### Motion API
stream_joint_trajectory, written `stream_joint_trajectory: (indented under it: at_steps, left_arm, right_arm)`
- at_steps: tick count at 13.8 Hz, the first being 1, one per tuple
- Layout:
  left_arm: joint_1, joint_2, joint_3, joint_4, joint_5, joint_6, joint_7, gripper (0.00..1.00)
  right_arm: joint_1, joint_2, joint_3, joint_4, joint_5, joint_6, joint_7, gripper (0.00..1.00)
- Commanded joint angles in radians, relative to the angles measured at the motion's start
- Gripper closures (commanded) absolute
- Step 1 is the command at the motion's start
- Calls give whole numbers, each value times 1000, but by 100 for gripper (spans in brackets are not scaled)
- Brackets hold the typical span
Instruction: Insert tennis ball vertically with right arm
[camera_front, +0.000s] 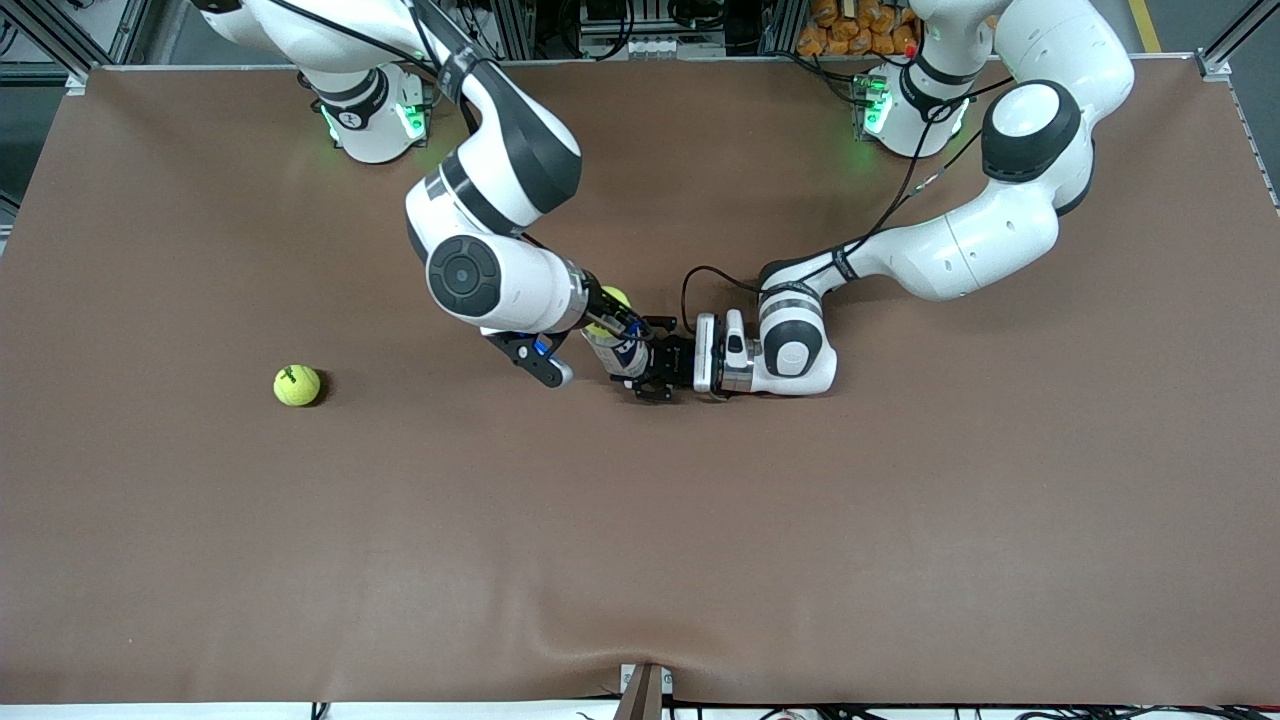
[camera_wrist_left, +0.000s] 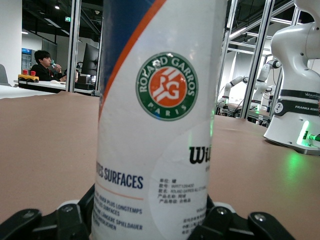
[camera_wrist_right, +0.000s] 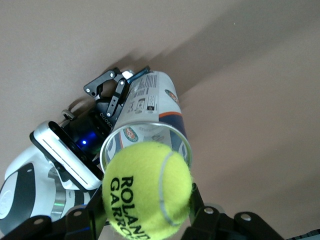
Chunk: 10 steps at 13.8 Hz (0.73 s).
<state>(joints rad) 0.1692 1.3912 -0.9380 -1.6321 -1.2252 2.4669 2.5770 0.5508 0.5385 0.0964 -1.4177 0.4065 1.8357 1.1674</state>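
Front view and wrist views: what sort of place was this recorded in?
Likely a robotics lab: two arms at a brown table, metal framing, more robot arms farther off, and a person at a desk.

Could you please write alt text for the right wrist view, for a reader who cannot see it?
The right gripper holds a yellow tennis ball printed with black lettering just above the open mouth of a tennis ball can. The left gripper clamps the can near its base on the brown table.
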Motion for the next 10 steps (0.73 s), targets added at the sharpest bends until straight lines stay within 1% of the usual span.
stream_joint_trajectory:
  at_steps: [1,4,5,6,7,8,9,10]
  left_arm:
    - [-17,-23,27,12,-28,-25,17,25]
    - [-19,-23,27,14,-28,-25,17,25]
    - [-19,-23,27,14,-28,-25,17,25]
    - [-19,-23,27,14,-30,-25,17,25]
    - [-19,-23,27,14,-30,-25,17,25]
    - [-20,-23,27,14,-30,-25,17,25]
    - [-19,-23,27,14,-28,-25,17,25]
    - [-19,-23,27,14,-28,-25,17,25]
  right_arm:
    - [3,-6,-9,-9,-5,5,20,0]
    - [-8,-22,-15,-1,-9,2,15,0]
    - [-37,-44,-15,-1,-12,-18,9,0]
    - [-66,-67,-15,-1,-35,-53,-12,0]
    - [-96,-90,-15,-9,-87,-118,-61,0]
    - [-129,-109,-15,-16,-169,-204,-128,0]
    - [-162,-135,-14,-53,-252,-270,-211,0]
    - [-210,-178,-14,-123,-293,-277,-295,0]
